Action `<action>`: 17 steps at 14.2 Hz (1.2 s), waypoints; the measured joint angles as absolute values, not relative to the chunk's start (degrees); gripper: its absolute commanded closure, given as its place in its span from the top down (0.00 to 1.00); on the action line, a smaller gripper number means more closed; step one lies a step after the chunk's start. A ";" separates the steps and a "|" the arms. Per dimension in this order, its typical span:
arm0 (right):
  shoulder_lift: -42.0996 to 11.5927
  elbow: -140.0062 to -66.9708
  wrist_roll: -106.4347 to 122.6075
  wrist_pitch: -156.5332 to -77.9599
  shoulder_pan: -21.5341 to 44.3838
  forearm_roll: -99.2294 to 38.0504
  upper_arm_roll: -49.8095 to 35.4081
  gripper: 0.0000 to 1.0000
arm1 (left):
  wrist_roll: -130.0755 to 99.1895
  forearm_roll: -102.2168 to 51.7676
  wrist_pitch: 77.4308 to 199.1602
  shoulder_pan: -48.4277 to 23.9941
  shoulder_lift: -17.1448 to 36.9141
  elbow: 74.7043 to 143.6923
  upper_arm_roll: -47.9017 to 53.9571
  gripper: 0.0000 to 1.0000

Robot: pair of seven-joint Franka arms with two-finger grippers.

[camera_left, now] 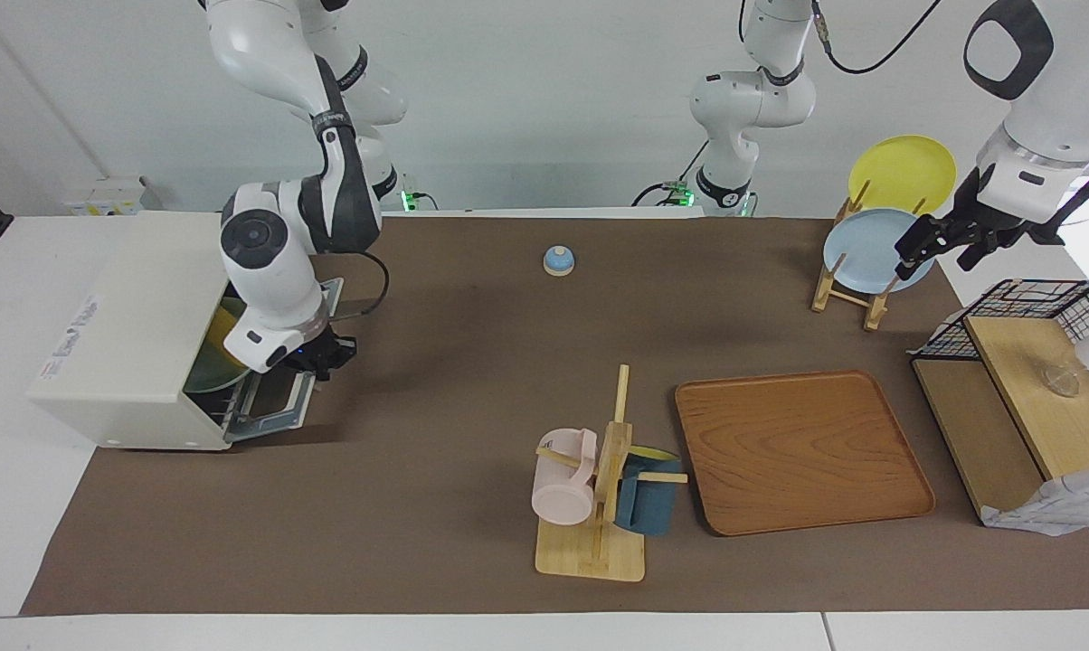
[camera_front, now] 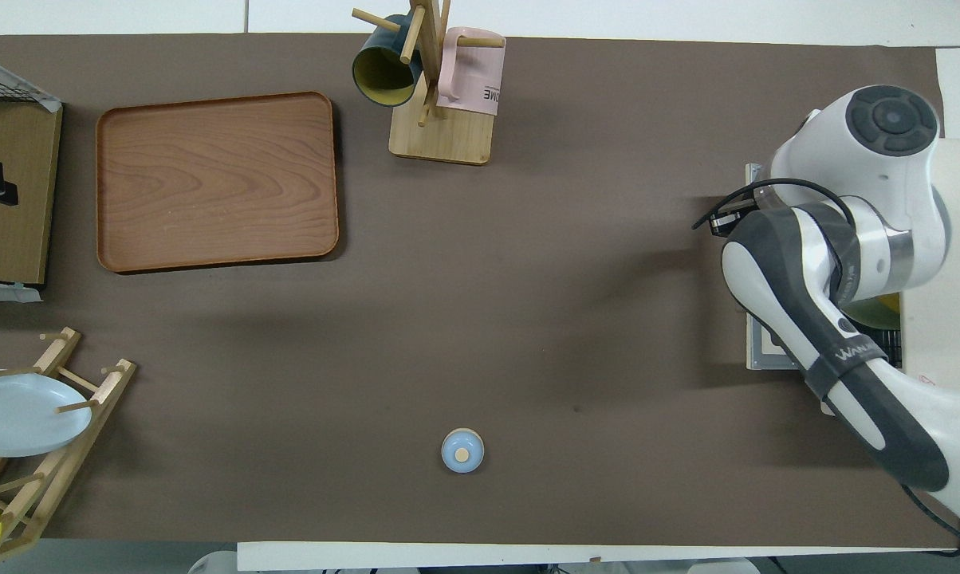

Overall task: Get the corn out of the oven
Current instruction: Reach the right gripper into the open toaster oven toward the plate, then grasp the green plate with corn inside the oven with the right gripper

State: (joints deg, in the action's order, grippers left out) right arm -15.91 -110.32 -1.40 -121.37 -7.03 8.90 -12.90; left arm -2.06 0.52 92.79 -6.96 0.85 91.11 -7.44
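A cream-white boxy oven (camera_left: 137,334) sits on a dark brown table mat (camera_left: 436,380). The wooden tray (camera_left: 802,449) shows reddish-brown grain. A pale pink mug (camera_left: 564,476) hangs beside a teal mug (camera_left: 646,503); plates are yellow (camera_left: 902,170) and light blue (camera_left: 866,250).

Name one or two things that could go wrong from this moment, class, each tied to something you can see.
1. The right gripper is at the mouth of the oven, over its open door, so the wrist may knock the door or frame.
2. The corn is hidden; only a yellow-green plate shows inside, so the gripper might catch that instead.

The left gripper waits over the wire-and-wood shelf.
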 measured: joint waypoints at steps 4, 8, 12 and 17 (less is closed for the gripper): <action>-19.91 -110.07 -6.07 -126.52 -6.55 9.55 -12.69 0.03 | -2.06 0.52 92.79 -6.96 0.85 91.11 -7.44 1.00; -19.16 -103.05 -9.01 -119.55 -2.32 10.57 -11.77 0.35 | -2.06 0.52 92.79 -6.96 0.85 91.11 -7.44 1.00; -15.37 -100.97 -8.27 -108.78 -4.55 10.92 -11.04 0.52 | -2.06 0.52 92.79 -6.96 0.85 91.11 -7.44 1.00; -14.89 -102.89 -2.24 -107.71 -10.40 10.97 -10.76 0.52 | -2.06 0.52 92.79 -6.96 0.85 91.11 -7.44 1.00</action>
